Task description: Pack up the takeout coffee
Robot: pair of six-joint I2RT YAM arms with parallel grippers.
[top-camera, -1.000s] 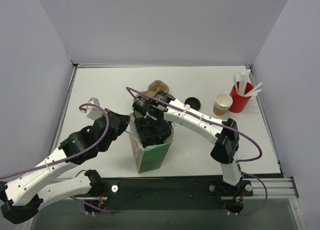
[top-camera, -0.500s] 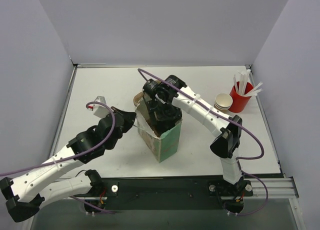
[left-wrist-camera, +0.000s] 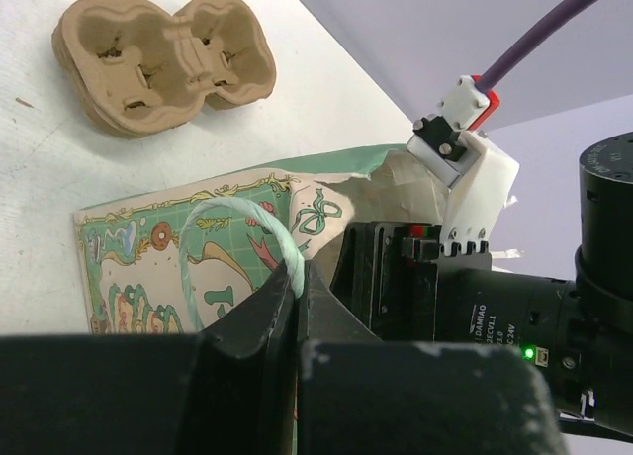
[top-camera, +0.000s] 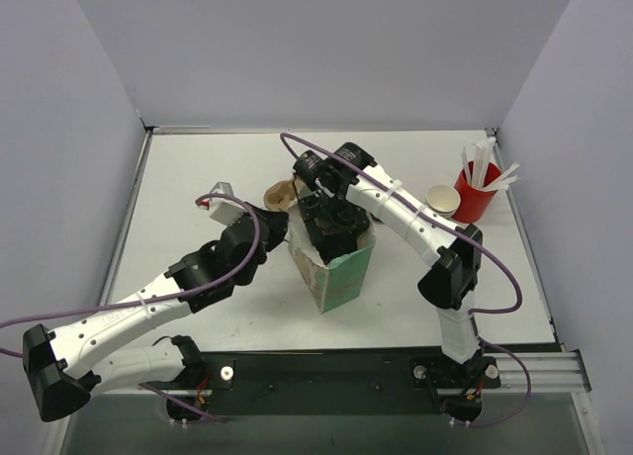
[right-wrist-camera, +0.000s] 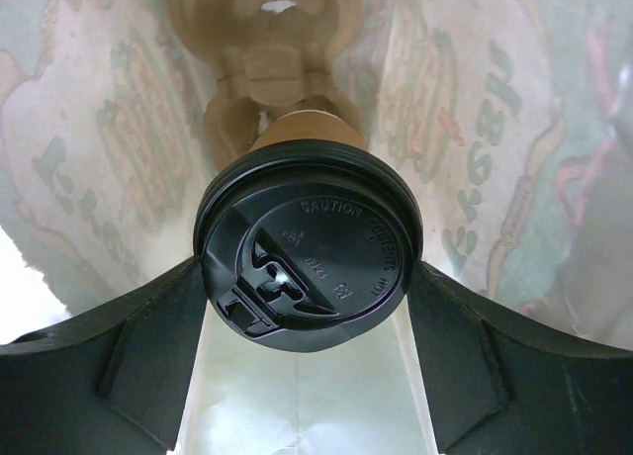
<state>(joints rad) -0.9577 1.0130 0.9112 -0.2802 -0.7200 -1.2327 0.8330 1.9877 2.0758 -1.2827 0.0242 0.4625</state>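
- The takeout coffee (right-wrist-camera: pixel 309 239), a brown paper cup capped with a black lid, is down inside the green paper bag (top-camera: pixel 346 272), its lid facing up toward the right wrist camera.
- The right gripper (right-wrist-camera: pixel 309 277) reaches into the bag's open top. Its black fingers (right-wrist-camera: pixel 148 346) are clamped on the cup from both sides just under the lid's rim.
- Past the cup, at the bottom of the bag, lies a moulded brown pulp shape (right-wrist-camera: pixel 259 49). Whether the cup touches it cannot be told.
- The left gripper (left-wrist-camera: pixel 297 287) is at the bag's left side, its fingers pressed together on the pale green twine handle (left-wrist-camera: pixel 237 213), which loops up from the bag's printed wall.
- The bag stands upright around the middle of the white table (top-camera: pixel 178 178), slightly toward the near edge.
- A two-cup pulp carrier (left-wrist-camera: pixel 163 64) lies on the table just beyond the bag to its far left, outside the bag.
- A short stack of brown paper cups (top-camera: pixel 442 200) sits to the far right, well apart from the bag.
- Just to the right of that stack is a red cup (top-camera: pixel 473 203) holding white sticks (top-camera: pixel 485 163).
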